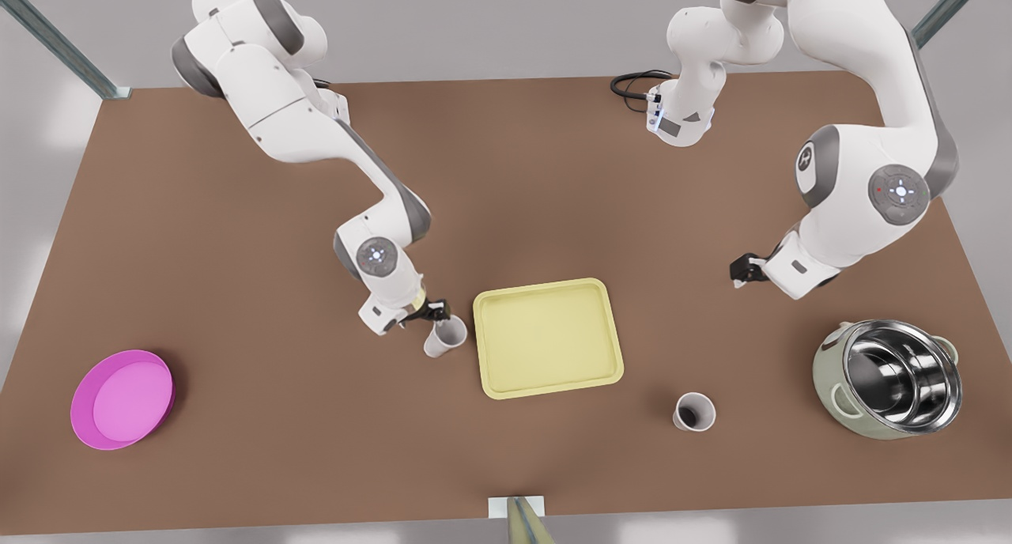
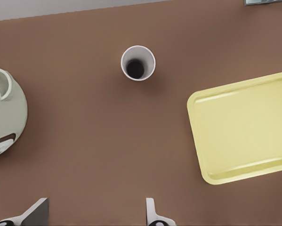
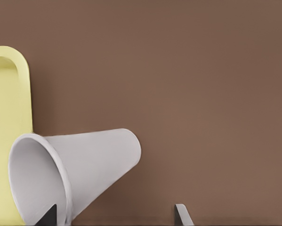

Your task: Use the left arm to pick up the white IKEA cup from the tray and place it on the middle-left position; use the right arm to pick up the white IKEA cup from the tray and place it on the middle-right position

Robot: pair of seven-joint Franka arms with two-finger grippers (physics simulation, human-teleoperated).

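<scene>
The pale yellow tray (image 1: 484, 346) lies mid-table with nothing in it. One white cup (image 1: 445, 336) leans tilted on the brown tabletop just off the tray's edge toward the front view's left. My right gripper (image 1: 435, 311) is at that cup's rim. In the right wrist view the cup (image 3: 89, 165) lies slanted beside the tray (image 3: 22, 89), and the gripper (image 3: 115, 216) is open, one fingertip (image 3: 49, 214) at the rim. A second white cup (image 1: 694, 412) (image 2: 138, 62) stands upright nearer the front view's right. My left gripper (image 1: 741, 273) (image 2: 94, 215) hovers open, apart from it.
A steel pot in a pale green shell (image 1: 889, 378) (image 2: 6, 113) sits at the front view's right. A round pink dish (image 1: 122, 398) lies at the left. A black cable (image 1: 632, 85) loops at the back edge. Bare brown table surrounds the tray (image 2: 199, 127).
</scene>
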